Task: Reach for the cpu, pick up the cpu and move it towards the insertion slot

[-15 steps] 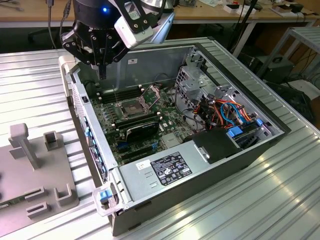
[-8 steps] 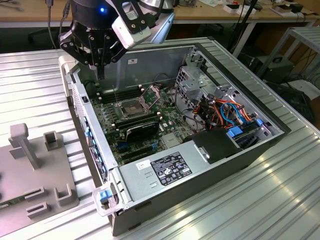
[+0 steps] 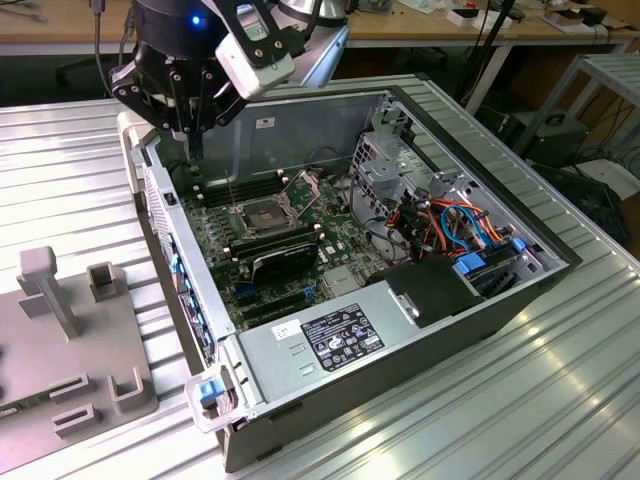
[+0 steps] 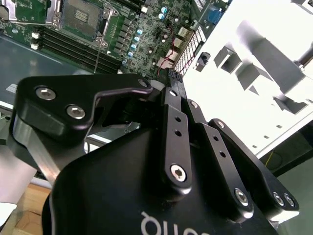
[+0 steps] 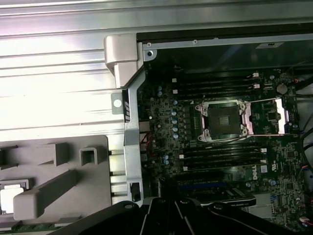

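- We count one cpu (image 5: 10, 200), seated in the grey fixture (image 5: 93, 188) on the tabletop (image 3: 60, 180), beside the PC case (image 3: 290, 125).
- One insertion slot (image 5: 222, 120), frame plate swung open.
- One claw (image 3: 195, 135), fingers pressed together, hanging over the case edge, well apart from the cpu.

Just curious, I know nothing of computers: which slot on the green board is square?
The insertion slot: a silver-framed square with a dark centre. The memory slots beside it are long, narrow and black.

First wrist view: cpu (image 5: 7, 199) in the grey fixture (image 5: 95, 191) cut off by picture edge; second wrist view: insertion slot (image 4: 80, 17) likewise cut off.
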Motion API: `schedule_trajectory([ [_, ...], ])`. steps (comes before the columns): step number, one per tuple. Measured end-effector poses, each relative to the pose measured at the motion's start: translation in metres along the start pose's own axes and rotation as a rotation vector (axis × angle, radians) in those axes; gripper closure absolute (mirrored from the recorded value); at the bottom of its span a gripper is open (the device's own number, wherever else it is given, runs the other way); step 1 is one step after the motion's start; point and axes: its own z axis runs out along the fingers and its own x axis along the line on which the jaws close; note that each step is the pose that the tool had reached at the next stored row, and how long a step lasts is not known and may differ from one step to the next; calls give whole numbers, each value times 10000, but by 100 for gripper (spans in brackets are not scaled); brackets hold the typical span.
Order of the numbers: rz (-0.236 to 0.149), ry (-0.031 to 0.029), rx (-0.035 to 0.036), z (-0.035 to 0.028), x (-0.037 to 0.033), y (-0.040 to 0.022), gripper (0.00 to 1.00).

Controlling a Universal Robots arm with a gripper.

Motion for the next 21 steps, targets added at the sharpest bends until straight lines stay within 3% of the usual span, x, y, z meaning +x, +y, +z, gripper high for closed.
schedule_trajectory([
  [21, 1, 3, -38, 4, 126, -10, 89],
])
